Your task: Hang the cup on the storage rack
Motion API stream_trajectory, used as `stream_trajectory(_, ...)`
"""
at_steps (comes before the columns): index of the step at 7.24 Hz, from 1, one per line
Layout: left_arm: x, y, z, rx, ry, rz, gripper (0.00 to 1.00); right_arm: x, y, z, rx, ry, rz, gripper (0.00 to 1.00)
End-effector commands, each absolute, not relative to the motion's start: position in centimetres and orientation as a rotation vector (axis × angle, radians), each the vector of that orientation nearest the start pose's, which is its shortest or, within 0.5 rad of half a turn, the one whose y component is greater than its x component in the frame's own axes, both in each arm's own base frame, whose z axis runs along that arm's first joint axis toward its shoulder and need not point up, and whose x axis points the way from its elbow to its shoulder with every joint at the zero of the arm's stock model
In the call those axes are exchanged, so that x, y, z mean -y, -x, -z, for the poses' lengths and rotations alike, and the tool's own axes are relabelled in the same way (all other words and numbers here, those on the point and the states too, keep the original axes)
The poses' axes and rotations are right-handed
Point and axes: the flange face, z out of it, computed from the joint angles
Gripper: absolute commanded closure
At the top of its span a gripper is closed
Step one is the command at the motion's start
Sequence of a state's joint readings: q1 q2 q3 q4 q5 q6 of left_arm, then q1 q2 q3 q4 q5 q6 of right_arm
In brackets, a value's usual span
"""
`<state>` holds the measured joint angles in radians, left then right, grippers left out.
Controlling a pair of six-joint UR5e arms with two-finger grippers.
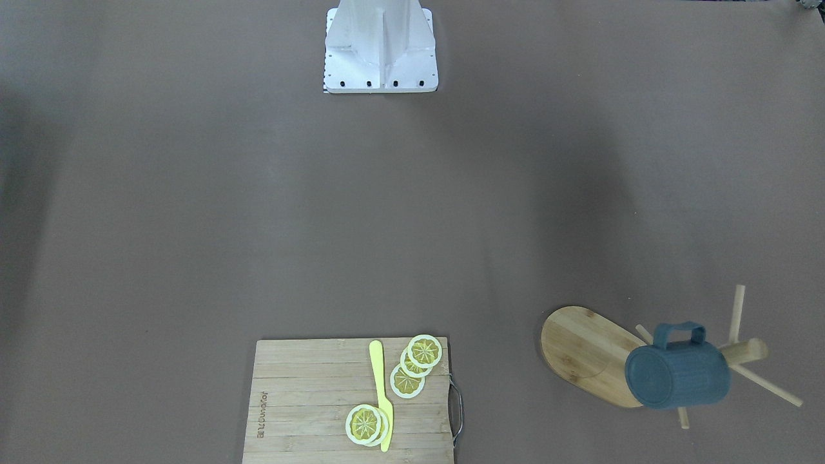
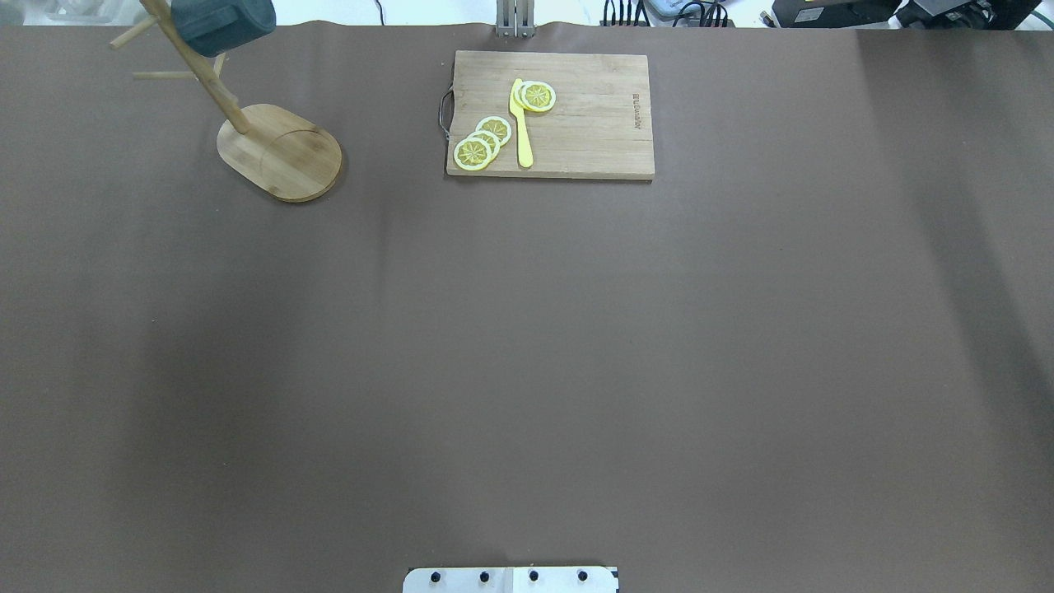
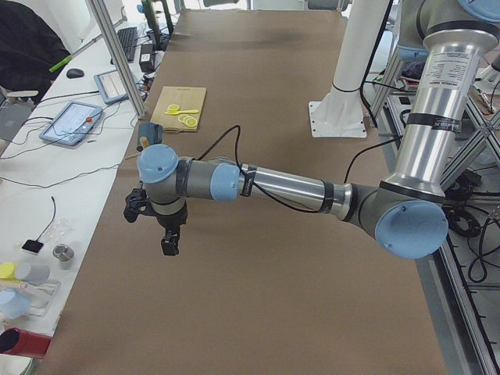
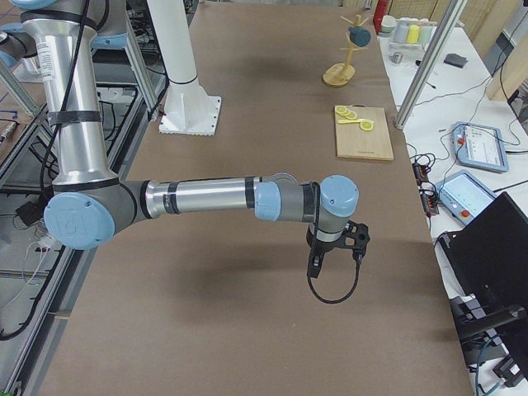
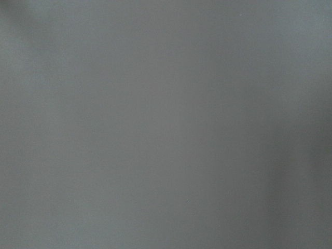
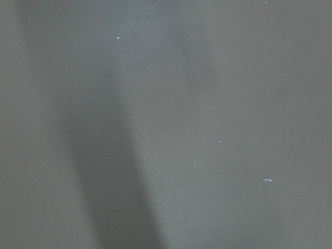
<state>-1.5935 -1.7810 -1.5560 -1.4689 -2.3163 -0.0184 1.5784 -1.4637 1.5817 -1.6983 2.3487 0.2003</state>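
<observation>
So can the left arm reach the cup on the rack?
Probably yes: the cup hangs on the rack on the left arm's side, and nothing seems to stand between it and the left gripper.

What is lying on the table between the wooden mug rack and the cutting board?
Nothing: the overhead view shows only bare brown table between the rack and the cutting board.
</observation>
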Motion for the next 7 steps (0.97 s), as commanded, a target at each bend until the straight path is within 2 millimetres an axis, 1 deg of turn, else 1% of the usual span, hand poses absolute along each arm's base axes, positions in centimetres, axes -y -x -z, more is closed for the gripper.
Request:
stream_trajectory(1, 57.78, 7.91, -56.67, -0.745, -0.088, 0.006, 0.01, 53.41, -6.99, -61.14, 0.754, 0.078, -0.199, 0.00)
stream_trajectory(4, 57.71, 7.90, -56.85, -0.745, -0.084, 0.007, 0.01, 53.28, -7.00, -61.16, 0.752, 0.081, -0.206, 0.00)
stream_trajectory(7, 57.78, 7.82, -56.76, -0.745, -0.084, 0.005, 0.01, 53.37, -6.99, -60.77, 0.754, 0.075, -0.206, 0.00)
